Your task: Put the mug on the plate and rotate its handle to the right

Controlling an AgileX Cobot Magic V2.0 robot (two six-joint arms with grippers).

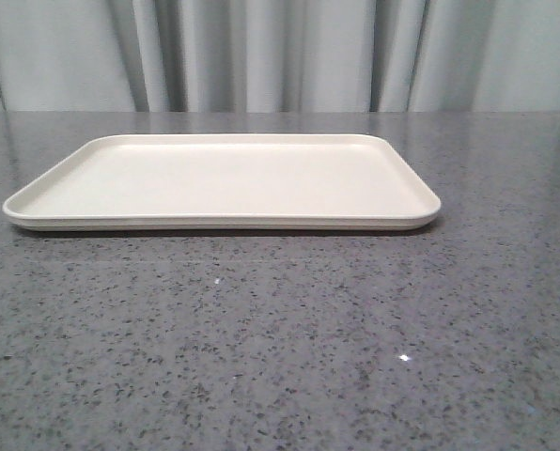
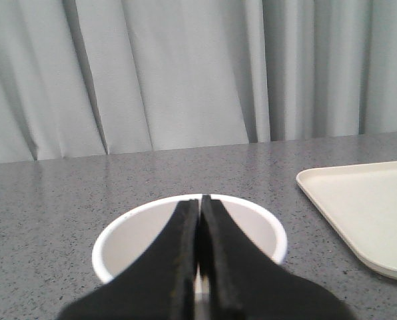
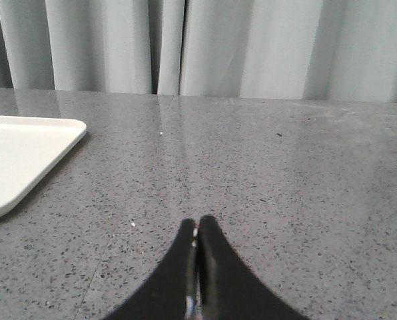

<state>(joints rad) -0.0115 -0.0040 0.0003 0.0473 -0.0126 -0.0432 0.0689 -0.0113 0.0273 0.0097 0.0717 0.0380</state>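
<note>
Curtains (image 1: 280, 56) hang pale grey behind my speckled grey tabletop (image 1: 280, 357). On it the plate (image 1: 219, 183) lies flat with nothing on it. Off the plate's edge stands the mug (image 2: 138, 233), its white rim open just beyond my left pincer (image 2: 200, 203), fingers pressed together. My right pincer (image 3: 197, 223), also pressed together, hangs over bare tabletop beside the plate.

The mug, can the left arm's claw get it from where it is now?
Probably yes. The left claw hangs shut right over the open mug, with nothing between them. It would need to open first. The plate sits off to one side, out of the way.
</note>
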